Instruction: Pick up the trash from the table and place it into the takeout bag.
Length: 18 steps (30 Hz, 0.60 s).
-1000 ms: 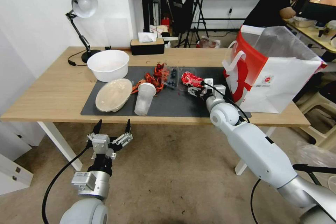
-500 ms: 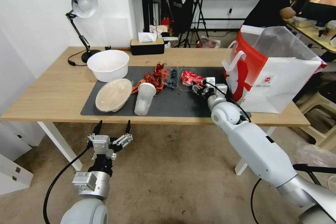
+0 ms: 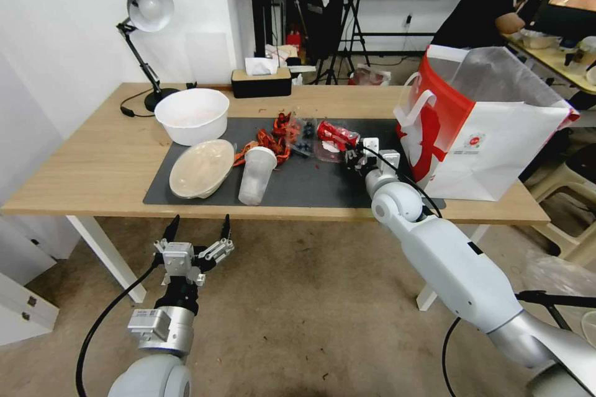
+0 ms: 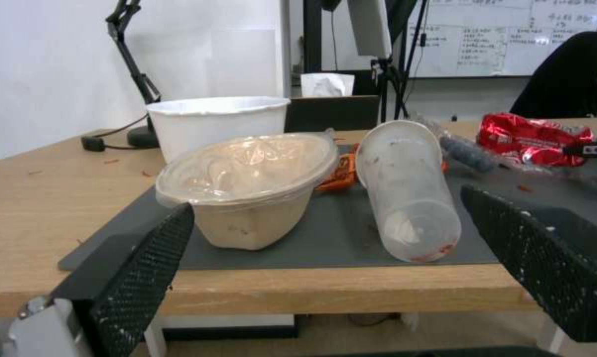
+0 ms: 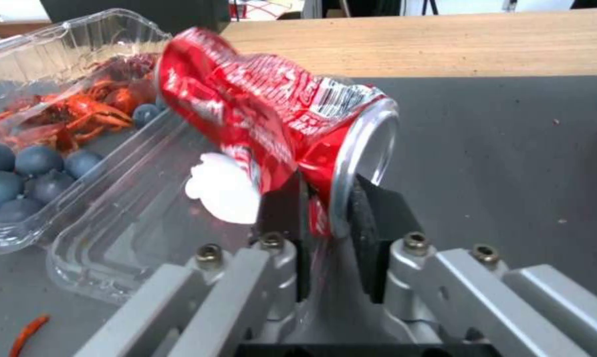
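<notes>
Lifted slightly off the dark grey mat [image 3: 298, 183]: crushed red can [image 5: 272, 119], rim pinched by right gripper [image 5: 328, 208]; left gripper [image 3: 197, 229] parked wide in front of table [image 3: 93, 161].

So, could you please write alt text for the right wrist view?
The right claw pinches the rim of a crushed red soda can above the dark grey mat. Beside it lies an open clear clamshell holding blueberries.

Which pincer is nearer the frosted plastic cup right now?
Left. The left pincer hangs open in front of the table edge, facing the frosted plastic cup; the right pincer grips the crushed red can farther away.
</notes>
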Motion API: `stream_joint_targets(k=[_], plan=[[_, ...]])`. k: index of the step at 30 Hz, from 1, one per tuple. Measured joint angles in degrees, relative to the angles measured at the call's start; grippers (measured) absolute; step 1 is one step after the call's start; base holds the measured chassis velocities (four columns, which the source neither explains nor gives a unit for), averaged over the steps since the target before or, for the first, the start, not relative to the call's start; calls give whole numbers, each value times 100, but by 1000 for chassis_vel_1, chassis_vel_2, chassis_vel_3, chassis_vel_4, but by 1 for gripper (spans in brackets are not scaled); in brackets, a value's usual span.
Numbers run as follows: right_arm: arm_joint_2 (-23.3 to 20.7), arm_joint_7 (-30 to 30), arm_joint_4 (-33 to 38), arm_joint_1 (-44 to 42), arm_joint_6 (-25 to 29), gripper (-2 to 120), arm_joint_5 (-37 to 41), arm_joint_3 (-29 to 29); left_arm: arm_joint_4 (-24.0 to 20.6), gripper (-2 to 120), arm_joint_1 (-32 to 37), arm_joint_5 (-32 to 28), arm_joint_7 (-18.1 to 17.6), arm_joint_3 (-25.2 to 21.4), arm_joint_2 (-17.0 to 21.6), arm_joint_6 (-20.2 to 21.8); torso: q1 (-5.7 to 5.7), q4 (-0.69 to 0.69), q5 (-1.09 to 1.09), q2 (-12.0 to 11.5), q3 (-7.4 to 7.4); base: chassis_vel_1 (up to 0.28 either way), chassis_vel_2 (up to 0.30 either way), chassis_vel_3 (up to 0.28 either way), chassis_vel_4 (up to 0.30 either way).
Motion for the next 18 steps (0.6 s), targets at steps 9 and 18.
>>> stream_joint_targets(k=[9, 18], plan=[[-57, 39, 235, -99, 0, 7, 32, 121, 15, 100, 16, 71, 0, 18, -2, -47, 0, 0, 1, 0, 0, 0, 0, 0, 0], [-186, -60, 853, -300, 204, 6, 72, 386, 23, 100, 29, 96, 1, 26, 1, -69, 1, 0, 0, 0, 0, 0, 0, 0, 0]])
